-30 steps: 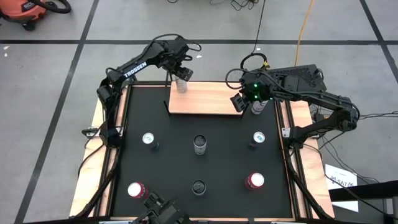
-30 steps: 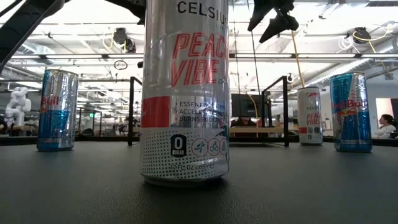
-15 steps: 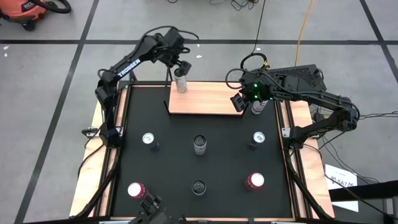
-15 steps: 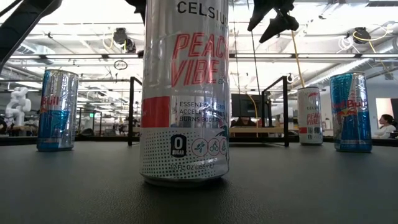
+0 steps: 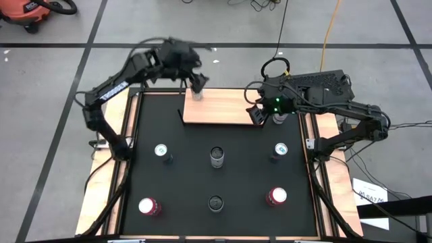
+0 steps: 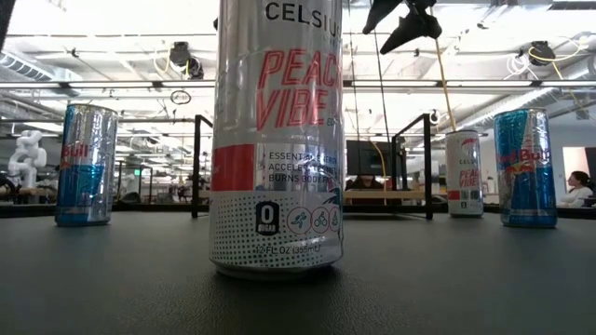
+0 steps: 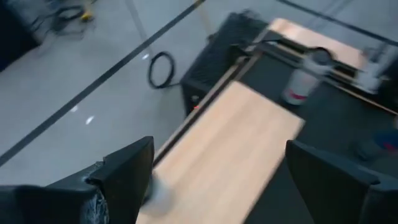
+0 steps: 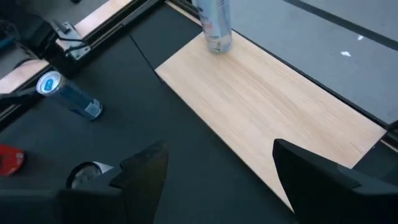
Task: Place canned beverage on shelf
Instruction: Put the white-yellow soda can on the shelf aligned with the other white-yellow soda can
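**Fingers spread on both arms; one can on the shelf's far-left corner**

Fingers of your left gripper (image 7: 214, 180) stand spread, nothing between them. In the high view it sits above the far-left corner of the shelf (image 5: 226, 108), right over the can (image 5: 195, 93) standing upright on that corner. The can looks released, so this drop is likely finished.

Your right gripper (image 8: 217, 171) is spread too and empty. It hangs by the shelf's right end, near a white can (image 5: 278, 117) standing on the tabletop (image 5: 182, 152) just off that end. Likely staged there as the next pick, though you cannot confirm contact.

The rest of the shelf board is bare, leaving room along it for more cans. Corner placement reads as deliberate for that reason.

Six other cans stand upright across the tabletop, well apart: two blue ones (image 5: 161, 151) mid-table, two red-topped near the front corners, two dark-topped down the centre.
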You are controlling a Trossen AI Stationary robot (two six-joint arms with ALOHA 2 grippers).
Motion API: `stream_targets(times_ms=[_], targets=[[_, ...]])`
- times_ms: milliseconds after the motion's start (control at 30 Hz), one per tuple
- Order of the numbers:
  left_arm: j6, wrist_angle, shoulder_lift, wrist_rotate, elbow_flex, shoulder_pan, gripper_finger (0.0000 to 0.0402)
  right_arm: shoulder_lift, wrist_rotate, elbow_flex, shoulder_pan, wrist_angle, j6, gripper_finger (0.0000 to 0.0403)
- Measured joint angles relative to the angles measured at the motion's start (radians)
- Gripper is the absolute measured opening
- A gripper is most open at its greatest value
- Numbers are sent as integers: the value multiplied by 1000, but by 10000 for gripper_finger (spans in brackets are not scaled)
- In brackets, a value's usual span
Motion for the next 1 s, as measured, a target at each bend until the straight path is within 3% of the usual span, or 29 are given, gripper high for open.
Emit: stream_targets(times_ms=[133, 267, 467, 600, 733, 1000], targets=[[15, 132, -85, 10, -189, -120, 333, 0, 56, 0, 51, -8, 56, 280], [22, 275, -166, 113, -387, -216, 319, 0, 102, 0, 101, -16, 115, 280], [12, 527, -296, 197, -671, -324, 300, 0, 187, 0, 184, -119, 260, 280], [64, 643, -313, 226, -809, -379, 297, 0, 275, -1, 266, -152, 367, 280], [125, 722, -282, 247, -890, -441, 297, 0, 346, -1, 325, -150, 454, 280], [177, 735, -219, 239, -901, -477, 297, 10, 350, -1, 343, -146, 517, 280]])
